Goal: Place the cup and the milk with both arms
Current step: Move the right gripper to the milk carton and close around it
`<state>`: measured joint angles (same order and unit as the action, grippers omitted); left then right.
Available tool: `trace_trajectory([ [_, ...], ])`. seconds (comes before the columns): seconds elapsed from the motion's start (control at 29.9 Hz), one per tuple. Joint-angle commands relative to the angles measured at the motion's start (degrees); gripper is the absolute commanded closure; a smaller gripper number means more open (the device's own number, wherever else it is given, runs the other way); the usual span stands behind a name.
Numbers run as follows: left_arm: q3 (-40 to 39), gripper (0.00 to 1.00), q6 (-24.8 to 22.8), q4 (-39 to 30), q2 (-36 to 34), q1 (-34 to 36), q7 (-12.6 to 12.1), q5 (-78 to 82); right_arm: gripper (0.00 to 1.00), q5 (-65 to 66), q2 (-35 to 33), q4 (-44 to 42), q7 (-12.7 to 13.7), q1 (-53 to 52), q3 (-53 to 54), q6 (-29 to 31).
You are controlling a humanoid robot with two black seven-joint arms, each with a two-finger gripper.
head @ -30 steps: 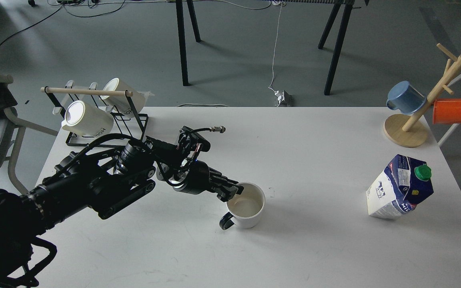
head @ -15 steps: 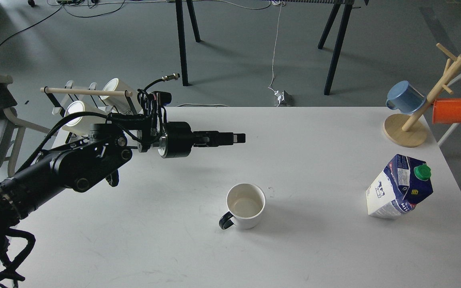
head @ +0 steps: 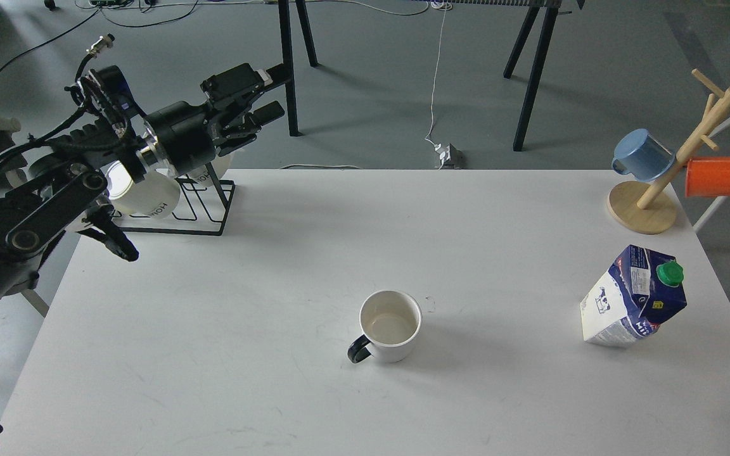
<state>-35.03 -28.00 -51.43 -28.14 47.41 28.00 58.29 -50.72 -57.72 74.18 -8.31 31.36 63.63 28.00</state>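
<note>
- Our left gripper [head: 262, 96] is high over the table's [head: 276, 266] far-left corner, above the wire rack [head: 200, 202]; jaws parted, holding nothing.
- Right arm is out of view.
- Cup [head: 390, 325] stands upright mid-table, mouth up, long axis vertical, black handle facing near-left toward us.
- Milk [head: 635, 296] stands near the right edge, well apart from the cup; long axis roughly vertical, green cap on the right slope of the gable.
- Only the cup looks placed, so we judge the step is retracting the left arm while the right reaches for the milk.
- To do it well: lift clear of the rack and cream mugs [head: 149, 196], and keep the jaws away from the cup.
</note>
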Motion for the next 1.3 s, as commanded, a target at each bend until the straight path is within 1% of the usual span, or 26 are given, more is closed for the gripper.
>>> trace_trajectory([
  [0.0, 0.14, 0.12, 0.0, 0.01, 0.02, -0.13, 0.0, 0.06, 0.05, 6.4, 6.2, 1.05, -0.04, -0.85, -1.75, 0.0],
  [0.13, 0.49, 0.12, 0.0, 0.01, 0.02, -0.22, 0.0, 0.06, 0.05, 10.54, 8.06, 2.72, -0.13, -4.01, -4.82, 0.0],
  [0.47, 0.75, 0.12, 0.0, 0.01, 0.28, -0.65, 0.0, 0.24, 0.05, 11.95, 12.01, 1.93, -0.22, -13.41, -13.62, 0.0],
  [0.77, 0.58, 0.12, 0.0, 0.01, 0.19, -1.53, 0.0, 0.24, 0.05, 15.73, 16.76, 1.32, -0.13, -20.01, -14.06, 0.0],
  [1.14, 0.49, 0.12, 0.0, 0.01, 0.02, -2.41, 0.0, 0.24, 0.05, 16.09, 20.1, -2.64, -0.22, -22.13, -13.63, 0.0],
  [1.27, 0.67, 0.12, 0.0, 0.01, 0.02, -2.5, 0.0, 0.33, 0.08, 16.0, 20.89, -3.34, -0.48, -22.13, -12.92, 0.0],
])
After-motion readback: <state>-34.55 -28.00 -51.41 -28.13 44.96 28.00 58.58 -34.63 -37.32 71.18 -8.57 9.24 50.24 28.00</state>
